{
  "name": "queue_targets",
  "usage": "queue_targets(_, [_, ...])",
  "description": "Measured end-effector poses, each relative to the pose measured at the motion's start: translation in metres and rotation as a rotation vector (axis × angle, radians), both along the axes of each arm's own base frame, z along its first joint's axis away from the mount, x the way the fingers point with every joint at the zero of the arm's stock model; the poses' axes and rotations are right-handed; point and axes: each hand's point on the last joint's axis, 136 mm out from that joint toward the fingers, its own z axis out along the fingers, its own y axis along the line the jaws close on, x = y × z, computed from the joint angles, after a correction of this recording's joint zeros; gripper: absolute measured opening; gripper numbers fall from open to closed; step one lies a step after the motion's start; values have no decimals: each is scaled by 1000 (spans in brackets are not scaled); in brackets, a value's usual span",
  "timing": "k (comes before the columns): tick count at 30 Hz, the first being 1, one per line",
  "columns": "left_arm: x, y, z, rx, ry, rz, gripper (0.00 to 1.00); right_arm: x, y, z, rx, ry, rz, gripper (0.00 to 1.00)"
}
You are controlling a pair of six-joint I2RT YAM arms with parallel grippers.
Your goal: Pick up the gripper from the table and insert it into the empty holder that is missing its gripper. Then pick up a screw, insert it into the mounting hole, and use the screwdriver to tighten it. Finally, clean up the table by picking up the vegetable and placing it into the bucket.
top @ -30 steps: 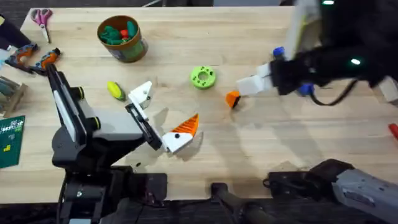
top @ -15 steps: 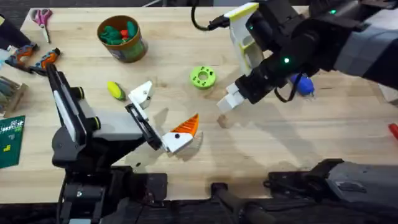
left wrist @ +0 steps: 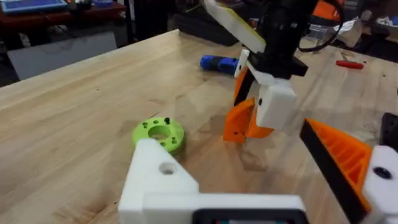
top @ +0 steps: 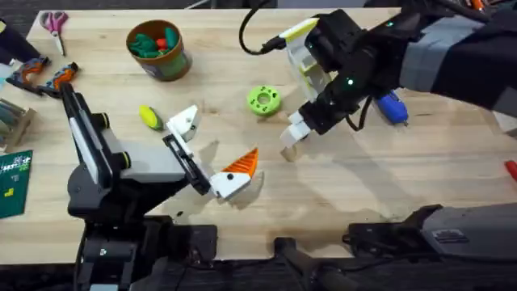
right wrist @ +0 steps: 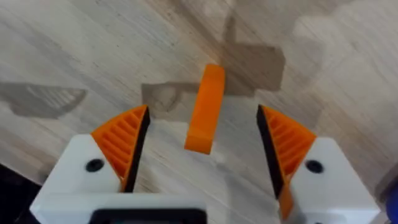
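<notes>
The small orange gripper (right wrist: 205,106) lies on the wood between the orange ribbed fingers of my open right gripper (right wrist: 202,117), touching neither. From the left wrist it shows as an orange wedge (left wrist: 239,121) under the right gripper (left wrist: 258,102). Overhead, the right gripper (top: 292,137) covers it. My left gripper (top: 212,149) is held open above the table; one side is the plain white holder (top: 184,121) (left wrist: 163,180), the other carries an orange wedge (top: 240,168). The blue screwdriver (top: 390,107) lies partly hidden by the right arm. The yellow-green vegetable (top: 150,117) lies left of the holder. The bucket (top: 171,65) stands far left with toy foods inside.
A green disc with holes (top: 263,100) lies just left of the right gripper, a dark screw standing in it (left wrist: 166,121). Scissors (top: 54,22), orange-and-black hand tools (top: 44,74) and a green board (top: 14,182) line the left edge. A red item (top: 511,168) sits at the right edge.
The right arm swung in from the right and settled over the orange gripper, which overhead is now covered. The left arm has not moved.
</notes>
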Motion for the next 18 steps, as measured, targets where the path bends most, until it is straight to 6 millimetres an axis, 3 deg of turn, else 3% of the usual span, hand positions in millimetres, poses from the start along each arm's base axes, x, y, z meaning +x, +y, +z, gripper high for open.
queue_targets(3, [0, 0, 0, 0, 0, 0, 985, 1, 0, 0, -6, -7, 4, 887])
queue_targets(4, [0, 0, 0, 0, 0, 0, 985, 1, 0, 0, -8, -10, 9, 799])
queue_targets(6, [0, 0, 0, 0, 0, 0, 985, 1, 2, 0, -5, -15, 15, 564])
queue_targets(9, [0, 0, 0, 0, 1, 0, 985, 1, 4, 0, -4, -20, 23, 131])
queue_targets(10, [0, 0, 0, 0, 0, 0, 985, 1, 5, 1, -1, -20, 20, 37])
queue_targets(14, [0, 0, 0, 0, 0, 0, 985, -1, 8, 3, 17, -8, 25, 14])
queue_targets(18, [-1, -1, 0, -1, 1, -9, 985, 0, 31, 23, 152, 19, 39, 13])
